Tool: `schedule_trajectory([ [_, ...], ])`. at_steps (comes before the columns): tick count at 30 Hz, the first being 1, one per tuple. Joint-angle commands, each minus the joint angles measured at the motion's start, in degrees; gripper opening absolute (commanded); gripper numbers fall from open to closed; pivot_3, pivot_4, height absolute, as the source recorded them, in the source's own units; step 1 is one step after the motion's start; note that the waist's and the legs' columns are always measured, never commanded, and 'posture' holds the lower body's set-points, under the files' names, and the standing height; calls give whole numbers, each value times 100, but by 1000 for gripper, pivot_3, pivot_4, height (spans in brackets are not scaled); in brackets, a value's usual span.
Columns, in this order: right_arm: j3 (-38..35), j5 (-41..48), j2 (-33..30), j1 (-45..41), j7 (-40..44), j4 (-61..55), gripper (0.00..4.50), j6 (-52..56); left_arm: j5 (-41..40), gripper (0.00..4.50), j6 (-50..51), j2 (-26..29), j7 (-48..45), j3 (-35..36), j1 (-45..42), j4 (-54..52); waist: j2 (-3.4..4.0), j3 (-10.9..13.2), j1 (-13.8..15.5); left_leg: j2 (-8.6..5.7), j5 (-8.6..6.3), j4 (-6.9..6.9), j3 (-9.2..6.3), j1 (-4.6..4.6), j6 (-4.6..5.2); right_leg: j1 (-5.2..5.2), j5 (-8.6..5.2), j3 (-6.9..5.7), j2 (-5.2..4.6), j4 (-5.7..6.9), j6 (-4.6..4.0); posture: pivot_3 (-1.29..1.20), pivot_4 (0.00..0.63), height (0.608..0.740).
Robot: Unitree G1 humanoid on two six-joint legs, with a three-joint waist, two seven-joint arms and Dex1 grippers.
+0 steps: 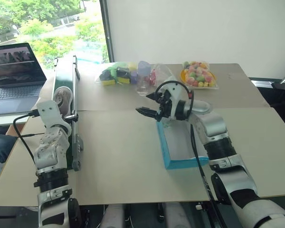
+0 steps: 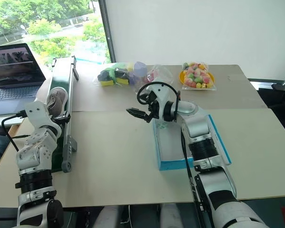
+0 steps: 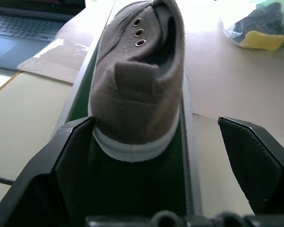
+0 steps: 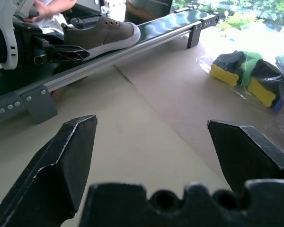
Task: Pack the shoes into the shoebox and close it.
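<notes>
One grey-brown shoe [image 3: 137, 90] with a white sole lies on the long dark green conveyor [image 1: 65, 76] at the left, heel toward my left gripper [image 3: 154, 125]. That gripper is open, its two fingers [image 3: 71, 156] standing on either side of the heel. The bright blue shoebox [image 1: 180, 164] sits open in the middle of the table, white inside, its lid [image 2: 218, 137] folded out to the right under my right arm. My right gripper [image 1: 147, 112] hovers open and holds nothing, above the table just past the box's far left corner, pointing left toward the conveyor.
An open laptop [image 1: 12, 66] stands at the far left beyond the conveyor. Bags of coloured items [image 1: 116, 73] and a bowl of sweets [image 1: 198, 75] sit along the table's back. A person's hand [image 4: 52, 7] shows behind the conveyor.
</notes>
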Motion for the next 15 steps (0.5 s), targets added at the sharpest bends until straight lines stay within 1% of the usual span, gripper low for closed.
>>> schedule_trajectory([
  [1, -125, 42, -70, -110, -55, -232, 4500, -19, -151, 3795, 109, -41, 64, 97, -34, 21, 0, 0, 1, 0, 0, 0, 0, 0, 0, 0, 0, 0, 0, 0, 0, 0, 150, 738],
  [4, -84, -13, -108, -127, -76, -204, 4500, -77, -180, 2735, 143, -32, 50, 37, -28, 19, 0, 0, 21, 0, 0, 0, 0, 0, 0, 0, 0, -4, -2, 0, -1, 0, 150, 738],
  [5, -83, -19, -110, -137, -90, -203, 4500, -87, -192, 2581, 138, -44, 63, 39, -26, 5, 0, 0, 24, 0, 0, 0, 0, 0, 0, 0, 0, -6, -2, 0, -1, 0, 150, 738],
  [8, -89, -30, -109, -176, -129, -199, 4500, -92, -225, 2353, 191, -65, 88, 43, -34, -64, 0, 0, 24, 0, 0, 0, 0, 0, 0, 1, -1, -9, -4, 1, -4, 0, 150, 738],
  [11, -92, -29, -104, -220, -160, -194, 4500, -97, -167, 2311, 48, -20, 108, -19, -104, -253, 0, 0, 25, 0, 0, 0, 0, 0, 0, 1, 1, -11, -6, 1, -8, 0, 150, 738],
  [12, -99, -18, -104, -220, -162, -207, 4500, -89, -117, 2311, -65, 28, 55, -98, -127, -347, 0, 0, 25, 1, 0, 0, 0, -1, 0, 1, 1, -13, -6, 1, -9, 0, 150, 738],
  [15, -332, 227, 13, -291, -278, -205, 4500, 83, 32, 2311, -537, 226, -396, -637, -322, -820, -2, 0, 24, 1, 0, 1, -1, -7, 0, 0, 1, -15, -6, 0, -9, 0, 150, 738],
])
